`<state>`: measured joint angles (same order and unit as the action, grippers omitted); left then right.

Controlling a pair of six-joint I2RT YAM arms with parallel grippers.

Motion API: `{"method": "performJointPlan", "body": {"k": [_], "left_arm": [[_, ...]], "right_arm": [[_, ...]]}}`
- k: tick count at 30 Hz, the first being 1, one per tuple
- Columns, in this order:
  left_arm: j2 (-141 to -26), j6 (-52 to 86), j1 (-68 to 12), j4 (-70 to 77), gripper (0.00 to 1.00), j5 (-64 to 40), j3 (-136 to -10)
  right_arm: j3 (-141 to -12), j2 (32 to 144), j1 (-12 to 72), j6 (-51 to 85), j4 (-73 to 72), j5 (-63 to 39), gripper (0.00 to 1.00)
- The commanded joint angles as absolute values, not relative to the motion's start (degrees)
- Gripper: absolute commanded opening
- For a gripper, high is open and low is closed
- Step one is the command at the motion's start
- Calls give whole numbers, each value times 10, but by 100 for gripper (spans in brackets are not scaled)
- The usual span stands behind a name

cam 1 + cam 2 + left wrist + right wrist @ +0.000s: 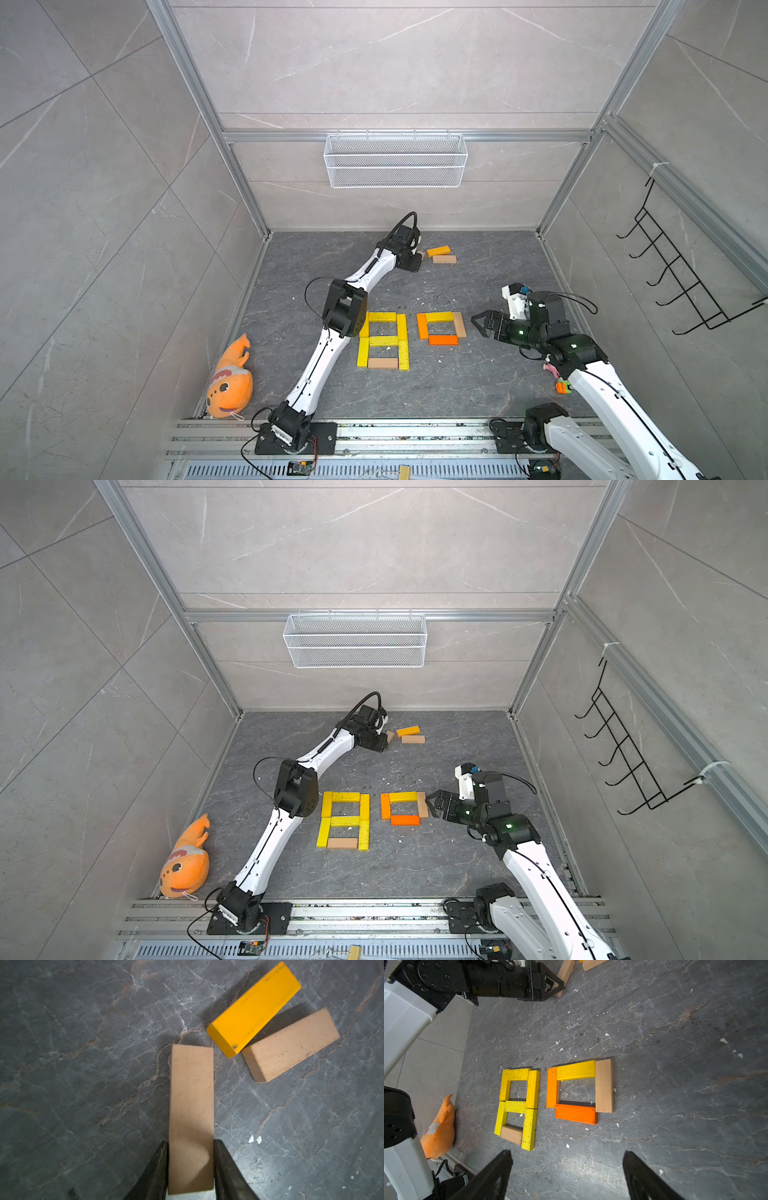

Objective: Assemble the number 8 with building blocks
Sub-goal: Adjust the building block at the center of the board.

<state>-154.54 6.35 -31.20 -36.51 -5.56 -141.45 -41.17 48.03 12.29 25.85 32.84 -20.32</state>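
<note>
At the back of the table my left gripper (191, 1147) is shut on a tan building block (191, 1118), its fingers (160, 1167) pressed against the block's two long sides. A loose yellow block (254, 1008) and a loose tan block (291, 1045) lie just beyond it, seen in a top view as yellow (438, 250) and tan (444, 259). Mid-table lies an 8 of yellow blocks (382, 341) with a tan bottom bar. Beside it is a square of orange, yellow and tan blocks (438, 317). My right gripper (478, 324) hovers open right of the square, empty.
An orange plush fish (230, 380) lies at the table's left edge. A white wire basket (395, 160) hangs on the back wall and a black hook rack (673, 266) on the right wall. Aluminium rails (374, 436) run along the front.
</note>
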Motion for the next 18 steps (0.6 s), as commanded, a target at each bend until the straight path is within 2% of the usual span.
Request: {"method": "performJointPlan", "body": {"k": [1, 12, 18], "left_arm": [[-1492, 34, -314, -424, 34, -12, -1355], [-1415, -10, -331, -479, 34, 36, -1257], [-1398, -13, -337, -494, 40, 32, -1229]], "right_arm": [[-422, 475, 125, 246, 340, -199, 86], [-412, 455, 125, 253, 338, -205, 86], [-405, 442, 126, 256, 340, -207, 86]]}}
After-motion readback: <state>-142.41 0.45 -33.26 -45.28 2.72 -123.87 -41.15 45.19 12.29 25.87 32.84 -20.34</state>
